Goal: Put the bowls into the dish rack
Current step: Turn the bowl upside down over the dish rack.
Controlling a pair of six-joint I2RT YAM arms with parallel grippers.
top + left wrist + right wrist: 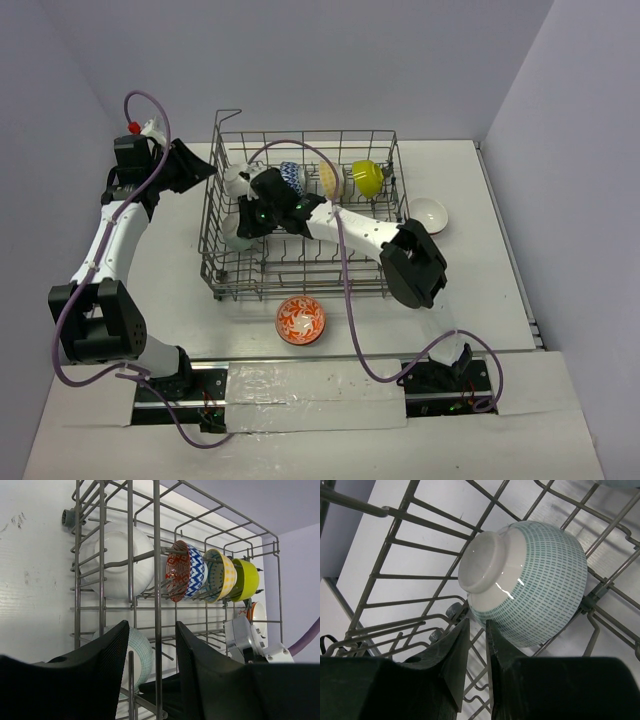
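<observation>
Your right pincer (476,625) inside dish rack (310,283): tips nearly together, can't tell if clamped. Green-checked bowl (535,580) just beyond tips. Your left pincer (152,630) apart, straddling rack wire.

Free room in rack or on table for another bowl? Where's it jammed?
Free: dish rack near-right rows, between right arm and near rim; table right of the rack, nearer than the white bowl. Crowded: far row through the lime bowl; left end, with left hand, right hand and the green-checked bowl.

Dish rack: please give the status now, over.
Left pincer open, astride dish rack wire. Right pincer nearly closed at green-checked bowl, grip unclear. No obstruction seen.
</observation>
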